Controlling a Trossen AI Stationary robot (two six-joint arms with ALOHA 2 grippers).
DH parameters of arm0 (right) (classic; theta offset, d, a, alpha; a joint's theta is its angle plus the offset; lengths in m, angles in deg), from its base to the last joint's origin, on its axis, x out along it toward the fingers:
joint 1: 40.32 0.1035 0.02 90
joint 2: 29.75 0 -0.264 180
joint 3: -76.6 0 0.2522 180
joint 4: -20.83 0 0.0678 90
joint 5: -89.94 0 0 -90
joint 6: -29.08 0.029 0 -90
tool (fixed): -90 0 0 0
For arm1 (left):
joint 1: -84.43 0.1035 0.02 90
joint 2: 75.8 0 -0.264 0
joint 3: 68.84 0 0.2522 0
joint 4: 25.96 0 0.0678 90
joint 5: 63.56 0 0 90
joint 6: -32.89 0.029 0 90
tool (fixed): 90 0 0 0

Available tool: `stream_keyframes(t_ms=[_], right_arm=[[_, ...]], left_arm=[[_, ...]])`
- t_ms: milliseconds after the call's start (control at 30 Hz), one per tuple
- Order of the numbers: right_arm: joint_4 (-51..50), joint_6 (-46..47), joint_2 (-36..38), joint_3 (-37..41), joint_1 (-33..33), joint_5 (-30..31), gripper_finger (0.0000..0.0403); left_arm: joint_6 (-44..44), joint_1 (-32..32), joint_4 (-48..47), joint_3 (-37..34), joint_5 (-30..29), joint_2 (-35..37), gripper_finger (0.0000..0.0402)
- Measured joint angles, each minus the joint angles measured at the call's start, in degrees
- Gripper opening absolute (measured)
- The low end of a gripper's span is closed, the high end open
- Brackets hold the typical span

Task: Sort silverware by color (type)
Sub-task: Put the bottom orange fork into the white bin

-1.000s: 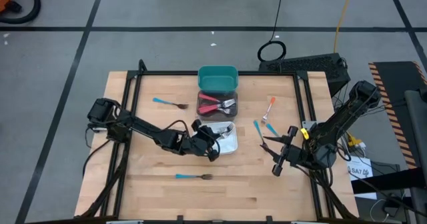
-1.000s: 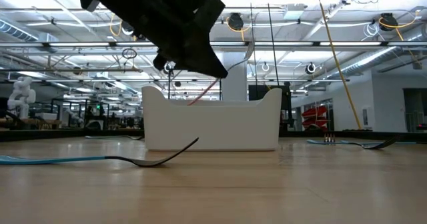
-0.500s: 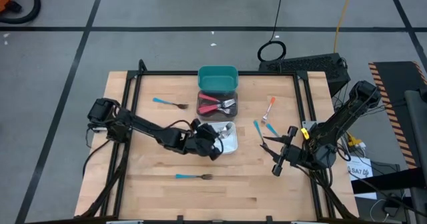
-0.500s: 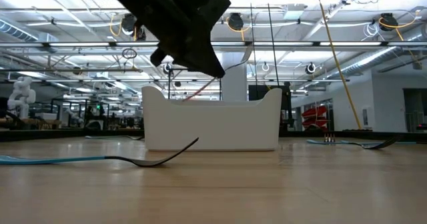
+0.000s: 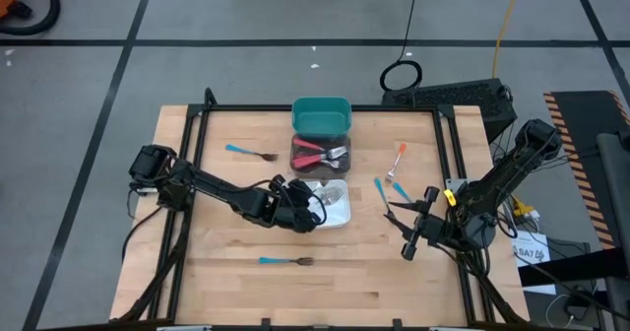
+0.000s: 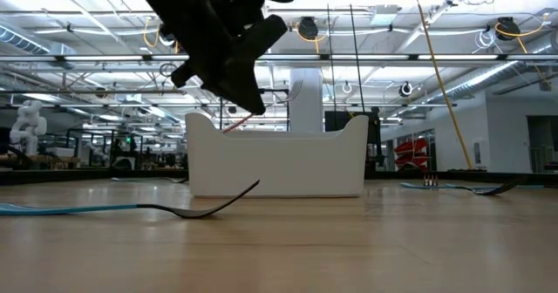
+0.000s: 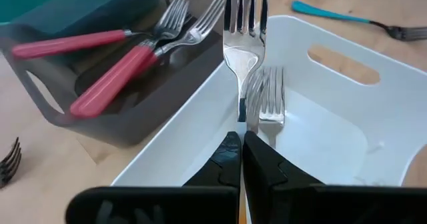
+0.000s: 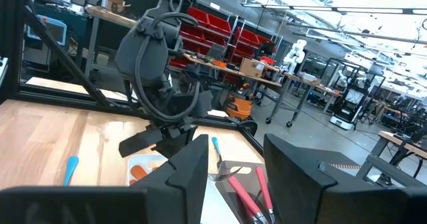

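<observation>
A pale wooden tabletop [image 5: 236,282] in a black frame sits on a grey floor, an open workshop hall behind it. Nearest the front edge lies one blue-handled fork [image 5: 285,261], apart from everything else. Further in, the left gripper [image 5: 307,213] hangs over the white bin [image 5: 340,216], fingers pressed together on a fork [image 7: 244,47] held by its handle, tines pointing away from the wrist; another fork head [image 7: 270,97] already rests inside that bin. To the right, the right gripper [image 5: 394,214] waits with its fingers spread, empty, near two blue-handled forks [image 5: 391,189] and an orange-handled one [image 5: 398,159]. Behind the white bin a dark bin [image 5: 305,168] holds red-handled forks [image 5: 320,155], then a teal bin [image 5: 321,115]; one more blue fork [image 5: 249,153] lies far left. These forks look light, stiff and slick; the plastic handle probably gives the surest pinch, near mid-length for balance.
</observation>
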Motion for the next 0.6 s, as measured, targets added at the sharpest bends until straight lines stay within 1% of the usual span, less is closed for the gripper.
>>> stream_keyframes(t_ms=[133,300,600], right_arm=[[-0.02,-0.25,0.00,0.00,0.00,0.00,0.0141],[-0.02,-0.37,0.00,0.00,0.00,0.00,0.0141],[-0.04,-0.46,0.00,0.00,0.00,0.00,0.0141]], left_arm=[[0.69,-0.09,0.89,0.00,0.23,0.00,0.0001],[1.22,-0.07,2.52,0.00,3.98,0.00,0.0001],[0.78,-0.07,2.32,0.00,4.15,0.00,0.0001]])
